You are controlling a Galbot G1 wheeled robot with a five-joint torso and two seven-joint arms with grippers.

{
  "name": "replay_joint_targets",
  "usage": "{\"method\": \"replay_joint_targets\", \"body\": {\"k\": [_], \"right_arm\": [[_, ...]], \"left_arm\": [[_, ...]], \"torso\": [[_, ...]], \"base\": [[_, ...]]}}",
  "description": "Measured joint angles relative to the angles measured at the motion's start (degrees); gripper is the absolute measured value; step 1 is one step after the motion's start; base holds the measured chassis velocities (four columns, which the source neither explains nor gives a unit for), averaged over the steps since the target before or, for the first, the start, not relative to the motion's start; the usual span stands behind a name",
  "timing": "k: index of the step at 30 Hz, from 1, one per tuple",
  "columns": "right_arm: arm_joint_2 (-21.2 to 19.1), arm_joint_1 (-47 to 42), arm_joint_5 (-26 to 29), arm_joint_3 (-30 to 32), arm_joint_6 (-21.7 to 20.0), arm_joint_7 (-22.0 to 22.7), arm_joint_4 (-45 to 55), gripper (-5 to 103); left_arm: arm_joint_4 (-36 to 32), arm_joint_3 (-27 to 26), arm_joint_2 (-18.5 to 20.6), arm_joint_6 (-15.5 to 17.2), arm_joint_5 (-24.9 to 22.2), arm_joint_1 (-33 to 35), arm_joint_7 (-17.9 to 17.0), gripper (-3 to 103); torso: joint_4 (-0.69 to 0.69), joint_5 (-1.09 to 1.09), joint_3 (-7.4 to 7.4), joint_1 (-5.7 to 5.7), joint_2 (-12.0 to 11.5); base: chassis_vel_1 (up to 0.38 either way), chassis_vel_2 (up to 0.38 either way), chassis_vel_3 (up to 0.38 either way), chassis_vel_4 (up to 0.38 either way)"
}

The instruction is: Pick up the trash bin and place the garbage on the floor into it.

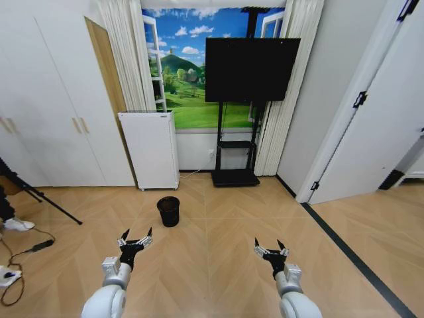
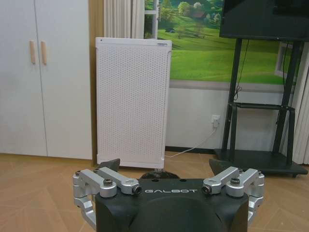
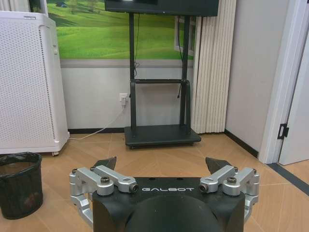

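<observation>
The trash bin (image 1: 168, 211), a small black round wastebasket, stands upright on the wooden floor ahead of me, in front of the white appliance. My left gripper (image 1: 136, 237) hovers open just short of the bin and slightly to its left. My right gripper (image 1: 270, 246) hangs open farther right, well apart from the bin. In the right wrist view the bin (image 3: 19, 183) stands off to the side of the open right gripper (image 3: 161, 163). In the left wrist view the left gripper (image 2: 164, 166) is open, and the bin's dark rim (image 2: 157, 174) peeks over its body. The garbage is out of view.
A tall white perforated appliance (image 1: 149, 149) stands at the wall behind the bin. A TV on a black wheeled stand (image 1: 235, 177) is to its right. A tripod leg and cables (image 1: 40, 199) lie at the left. A dark floor strip (image 1: 358, 262) runs along the right.
</observation>
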Motion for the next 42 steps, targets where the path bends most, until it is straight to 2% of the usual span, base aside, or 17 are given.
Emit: {"method": "replay_joint_targets", "body": {"k": [9, 14, 19, 29, 42], "right_arm": [[-0.1, -0.6, 1.2, 1.0, 0.4, 0.1, 0.4, 100], [-0.4, -0.8, 1.5, 1.6, 0.2, 0.2, 0.8, 100], [-0.4, -0.9, 3.5, 2.1, 0.1, 0.2, 0.9, 100], [0.1, 0.9, 9.8, 5.4, 1.2, 0.1, 2.0, 100], [0.4, 1.7, 10.5, 5.7, 1.1, 1.5, 2.3, 100]], "left_arm": [[-0.4, 0.6, -0.7, -0.1, 0.0, 0.4, -0.1, 100], [-1.1, 0.7, -1.1, -0.1, 0.0, 1.3, -0.1, 100], [-1.8, 1.6, -1.3, -0.2, -3.0, 2.2, -2.4, 100], [-3.9, 1.4, 1.6, 2.9, -7.0, 1.2, -3.6, 100], [-4.7, 1.1, 2.6, 3.4, -7.3, 0.9, -3.6, 100]], "torso": [[-0.03, 0.03, 0.04, 0.08, -0.1], [-0.01, 0.04, 0.03, 0.09, -0.1], [-0.01, 0.02, 0.00, 0.02, -0.1], [-0.01, 0.02, 0.00, 0.02, -0.1], [-0.01, 0.02, -0.01, 0.02, -0.1]], "base": [[0.001, -0.015, 0.026, 0.010], [-0.089, 0.026, 0.091, -0.017], [0.022, -0.008, -0.019, 0.002], [0.006, 0.000, -0.010, 0.002], [0.000, 0.000, 0.000, 0.000]]}}
